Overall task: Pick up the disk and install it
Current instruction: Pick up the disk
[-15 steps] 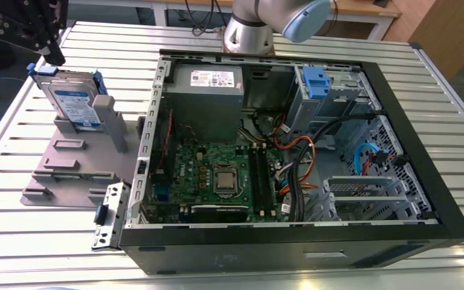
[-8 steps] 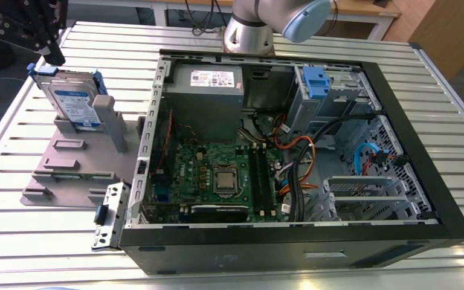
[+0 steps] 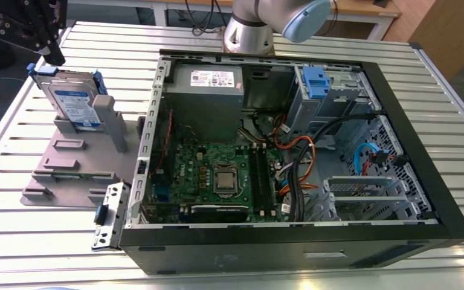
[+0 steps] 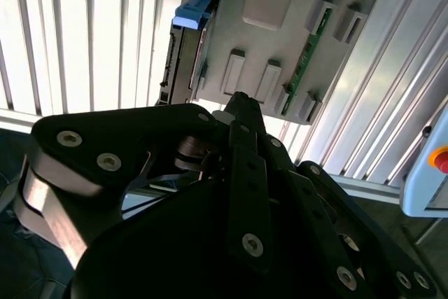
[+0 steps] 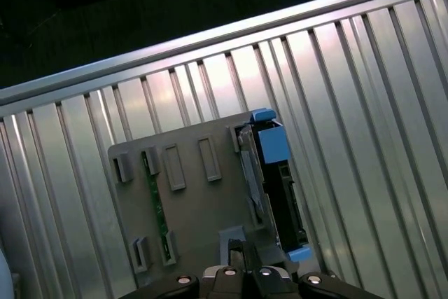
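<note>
Hand: you are hovering the hand (image 3: 55,56) over the far end of the holder. Its fingers are pressed together and are pinching nothing.
Disk: the disk (image 3: 75,103) is standing on edge in the grey holder (image 3: 63,175), between upright posts, with its blue bracket (image 3: 45,69) wrapping the edges. In the first wrist view the disk (image 5: 273,187) is lying just beyond the fingertips, apart from them.
Holder's other load: a green circuit-board strip (image 5: 155,201) is sitting in a slot, well apart from the disk.
Tabletop: the slatted metal tabletop (image 3: 22,241) is carrying both the holder and the computer case.
Case: the open computer case (image 3: 296,238) is lying on its side just beside the holder, showing the motherboard (image 3: 215,175).
Far corner: a drive cage with a blue latch (image 3: 316,81) is sitting at the back of the case, well apart from the disk.
Step in hand: you are approaching for the pick-up; nothing is grasped, so the task is looking barely begun.
What the grasp is calling for, as a judgement: you are needing to spread the fingers, line them across the disk's thin top edge and come down clear of the posts.
</note>
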`<control>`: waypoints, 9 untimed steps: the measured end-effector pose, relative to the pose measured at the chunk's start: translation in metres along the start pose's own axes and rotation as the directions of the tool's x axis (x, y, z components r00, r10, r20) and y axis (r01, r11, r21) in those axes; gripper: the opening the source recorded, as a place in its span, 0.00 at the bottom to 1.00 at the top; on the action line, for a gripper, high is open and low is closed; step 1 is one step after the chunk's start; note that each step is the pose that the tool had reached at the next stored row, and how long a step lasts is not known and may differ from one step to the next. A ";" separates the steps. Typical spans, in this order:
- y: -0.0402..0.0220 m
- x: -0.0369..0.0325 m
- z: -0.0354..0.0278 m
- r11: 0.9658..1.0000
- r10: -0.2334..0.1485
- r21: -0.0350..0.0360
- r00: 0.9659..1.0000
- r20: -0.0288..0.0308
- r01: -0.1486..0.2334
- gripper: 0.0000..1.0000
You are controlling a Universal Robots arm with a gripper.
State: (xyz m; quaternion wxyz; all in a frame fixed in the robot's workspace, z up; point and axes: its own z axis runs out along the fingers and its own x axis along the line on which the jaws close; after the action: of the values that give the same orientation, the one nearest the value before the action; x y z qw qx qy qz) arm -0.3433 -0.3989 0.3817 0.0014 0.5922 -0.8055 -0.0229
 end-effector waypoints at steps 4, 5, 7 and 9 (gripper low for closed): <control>0.0000 0.0000 0.0000 1.000 -0.007 0.000 1.000 0.000 0.007 0.11; 0.0000 0.0000 0.0000 1.000 -0.008 0.000 1.000 0.000 0.008 0.11; 0.0000 0.0000 0.0000 1.000 -0.012 0.000 1.000 0.000 0.012 0.11; 0.0000 0.0000 0.0000 1.000 -0.015 0.000 1.000 -0.001 0.015 0.11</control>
State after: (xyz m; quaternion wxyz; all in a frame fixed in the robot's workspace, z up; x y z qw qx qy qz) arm -0.3433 -0.3989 0.3817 0.0016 0.5982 -0.8010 -0.0229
